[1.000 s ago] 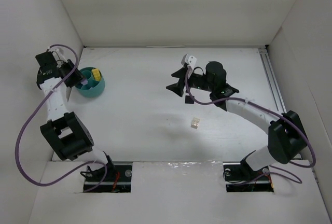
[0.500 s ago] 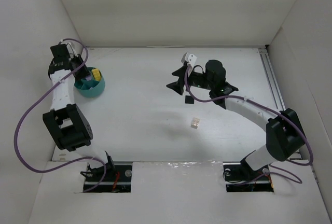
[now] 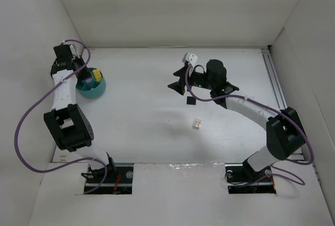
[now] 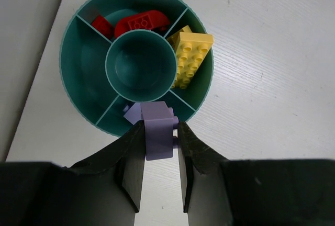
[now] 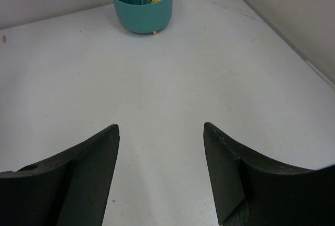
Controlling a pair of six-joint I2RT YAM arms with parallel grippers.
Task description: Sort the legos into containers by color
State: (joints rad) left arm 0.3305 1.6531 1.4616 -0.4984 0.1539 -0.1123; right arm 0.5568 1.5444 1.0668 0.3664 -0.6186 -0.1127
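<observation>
Teal bowl point(image 3: 95, 91) sits far left, with red bricks point(image 4: 140, 22) and a tilted yellow brick point(image 4: 191, 58) in separate compartments. Left gripper point(image 4: 158, 130) pinches a lilac brick point(image 4: 157, 119) over its rim. Cream brick point(image 3: 196, 124) and black square point(image 3: 191, 101) lie loose mid-table, apart.

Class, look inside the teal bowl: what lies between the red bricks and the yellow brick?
A teal partition of the bowl stands between the red bricks and the yellow brick. The left wrist view shows this.

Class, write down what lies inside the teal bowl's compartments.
Visible: red bricks in one compartment, yellow bricks in another, a lilac piece in a third. The lilac brick in the left gripper covers the rest of it.
</observation>
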